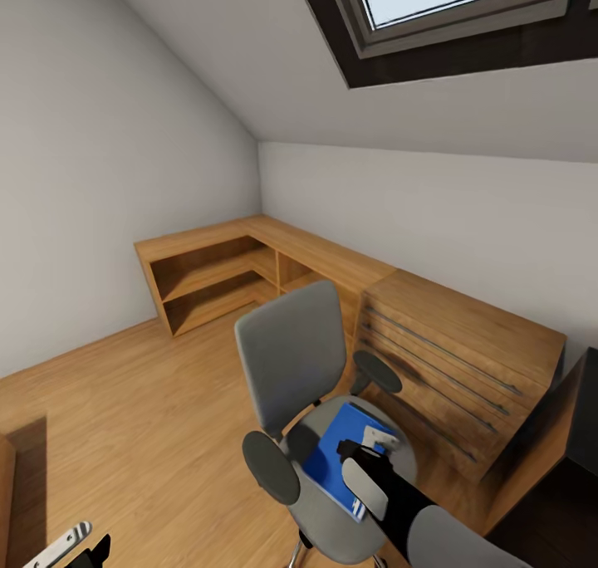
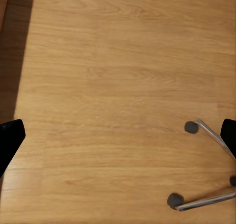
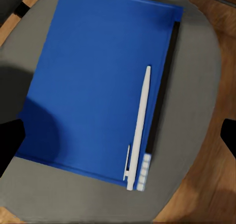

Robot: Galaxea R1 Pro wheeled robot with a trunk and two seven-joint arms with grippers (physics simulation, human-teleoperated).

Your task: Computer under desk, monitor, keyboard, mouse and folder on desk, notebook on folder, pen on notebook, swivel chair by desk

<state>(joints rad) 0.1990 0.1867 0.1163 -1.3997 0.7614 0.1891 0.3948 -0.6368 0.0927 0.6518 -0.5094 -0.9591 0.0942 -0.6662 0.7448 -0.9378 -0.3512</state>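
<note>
The grey swivel chair (image 1: 291, 352) stands on the wooden floor in the head view, its back towards the room's corner. The bright blue folder (image 1: 336, 456) lies flat on its seat (image 3: 196, 86). In the right wrist view the white pen (image 3: 140, 121) rests on the folder (image 3: 88, 76), beside a dark strip along one long edge. My right gripper (image 1: 370, 445) hovers open just above the folder, fingertips wide apart (image 3: 118, 135). My left gripper (image 1: 79, 547) hangs low over bare floor, open (image 2: 118, 135), with the chair's chrome base and castors (image 2: 206, 199) nearby.
A wooden dresser with bar handles (image 1: 465, 360) stands right behind the chair. A low wooden corner shelf (image 1: 216, 269) runs along both walls under the sloped ceiling and skylight (image 1: 448, 3). A black piece of furniture (image 1: 581, 418) shows at the far right edge.
</note>
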